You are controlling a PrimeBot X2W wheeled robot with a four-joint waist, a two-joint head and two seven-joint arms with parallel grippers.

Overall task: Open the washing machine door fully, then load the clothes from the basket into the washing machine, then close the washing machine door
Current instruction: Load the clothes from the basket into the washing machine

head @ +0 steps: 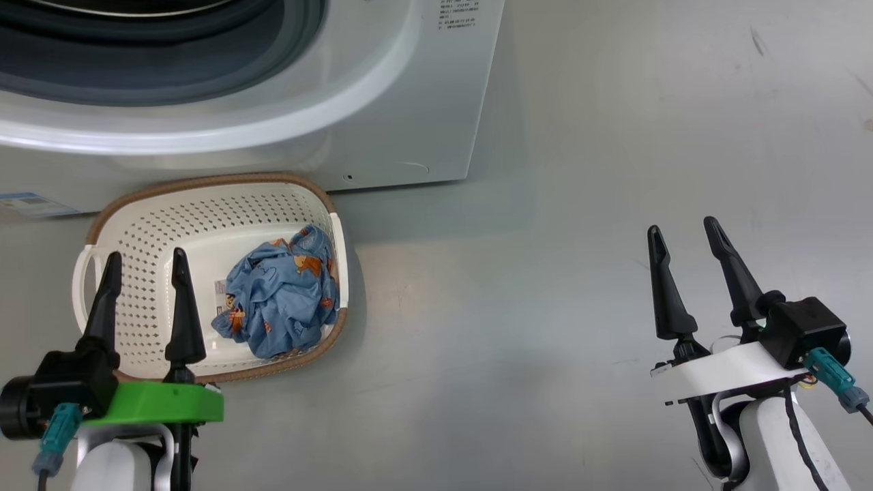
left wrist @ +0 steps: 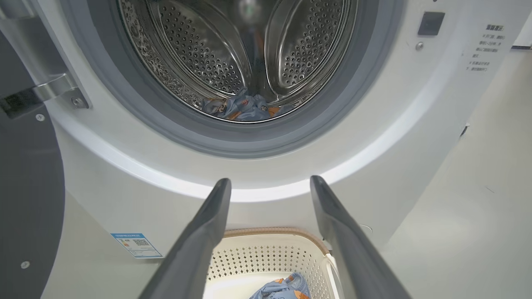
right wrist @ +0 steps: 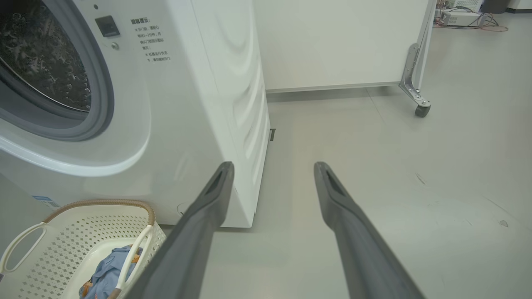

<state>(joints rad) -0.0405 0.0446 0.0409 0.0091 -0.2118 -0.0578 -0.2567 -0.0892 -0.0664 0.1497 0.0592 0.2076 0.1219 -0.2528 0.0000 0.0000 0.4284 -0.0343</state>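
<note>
Loading step | my left gripper [head: 146, 254], right gripper [head: 683, 225] wide, empty | next: lower left onto clothes [head: 283, 293] in basket [head: 204, 181], pinch.

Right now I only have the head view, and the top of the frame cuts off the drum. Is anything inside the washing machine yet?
Observer: Yes. In the left wrist view a blue printed garment lies at the bottom of the steel drum.
Operator: Is the door out of the way?
Observer: The door stands swung open at the left of that view, hanging on its metal hinge.
Operator: Anything off to my right?
Observer: The right wrist view shows a white partition on a caster, standing well clear of the right gripper.
</note>
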